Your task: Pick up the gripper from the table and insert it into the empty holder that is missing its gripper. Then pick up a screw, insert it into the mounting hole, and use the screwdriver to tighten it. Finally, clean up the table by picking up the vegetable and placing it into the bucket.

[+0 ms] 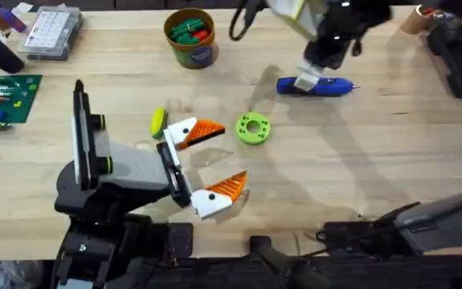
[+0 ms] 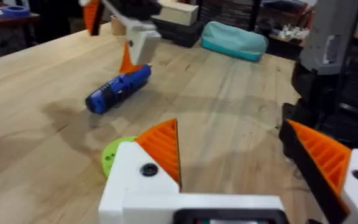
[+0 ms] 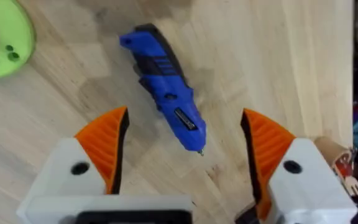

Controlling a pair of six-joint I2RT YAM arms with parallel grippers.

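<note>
Looking down through the right wrist camera, I see the screwdriver (image 3: 163, 87) lying flat on the table (image 3: 278, 56), ahead of and between my right gripper (image 3: 185, 140) pads, its thin metal tip nearest the gripper. The right gripper is spread wide, an orange pad (image 3: 107, 143) on either side, holding nothing and touching nothing. From overhead the right gripper (image 1: 307, 80) hangs over the handle end of the screwdriver (image 1: 318, 86), which lies on the far right part of the table (image 1: 391, 152) with its tip pointing right. My left gripper (image 1: 208, 164) is also spread wide and empty, nearer the table's front. The vegetable (image 1: 159, 122) lies just beside its far finger (image 1: 189, 132), and the lime-green disc (image 1: 253, 128) sits a little to the right. The bucket (image 1: 191, 38) stands at the far edge, with red and green pieces in it.
</note>
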